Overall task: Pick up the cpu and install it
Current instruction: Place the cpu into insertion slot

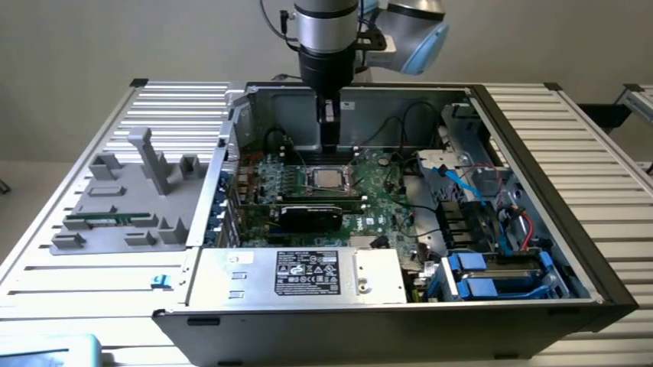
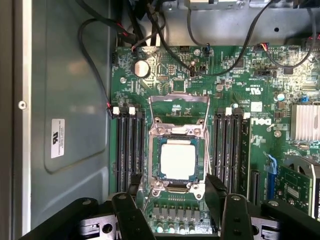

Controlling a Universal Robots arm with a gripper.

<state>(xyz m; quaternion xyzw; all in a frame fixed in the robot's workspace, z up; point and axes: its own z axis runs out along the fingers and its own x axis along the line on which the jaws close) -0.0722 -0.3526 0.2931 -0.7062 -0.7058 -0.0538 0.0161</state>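
One gripper [image 2: 174,192], spread wide and empty, hangs above the seated cpu [image 2: 178,159].

motherboard [image 2: 240,75]: white "DELL" logo, printed level | white sticker [image 2: 57,138] on case wall [image 2: 75,90]: UL-type mark, fine print unreadable | power supply label [image 1: 311,273]: certification symbols, text too small to read

Just beyond the matt black plastic fingers [image 2: 131,215], the cpu [image 2: 178,160] has a smooth, pale satin metal top, framed by a shiny steel socket [image 2: 176,131] on the glossy green board [image 2: 165,70], beside the case's dull grey metal wall [image 2: 75,110].
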